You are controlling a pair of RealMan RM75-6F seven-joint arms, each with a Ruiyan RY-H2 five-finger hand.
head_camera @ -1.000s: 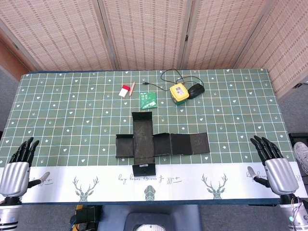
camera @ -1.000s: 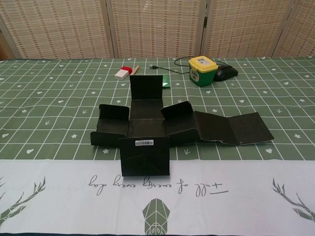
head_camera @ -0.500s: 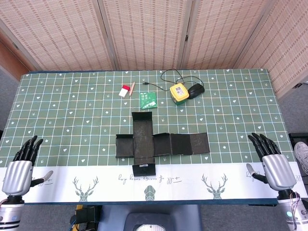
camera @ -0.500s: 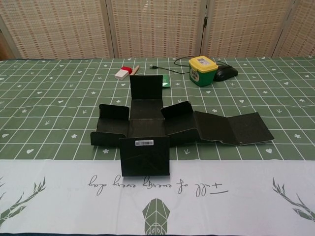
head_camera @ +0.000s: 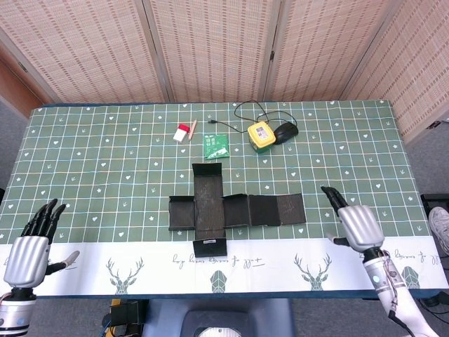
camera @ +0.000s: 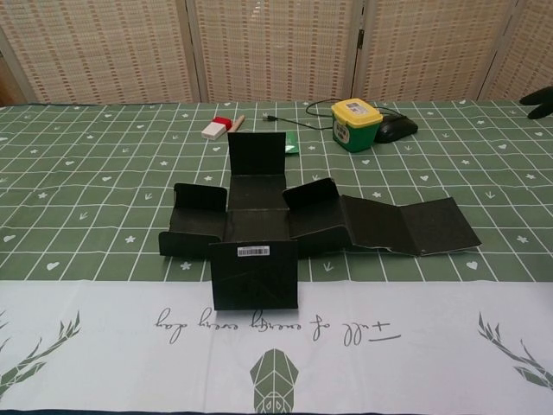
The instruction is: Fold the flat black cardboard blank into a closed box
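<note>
Black cardboard blank [head_camera: 231,209] lies unfolded mid-surface, flaps partly raised; right hand [head_camera: 356,223] hovers spread just right of it, left hand [head_camera: 31,242] spread, well apart. Best crease the long right panels first.

Head view: high above, looking steeply down over the whole desk [head_camera: 84,140]. Chest view: low at the near edge, facing forward, closer. Shared: black cardboard blank [head_camera: 235,210] [camera: 259,229].
</note>
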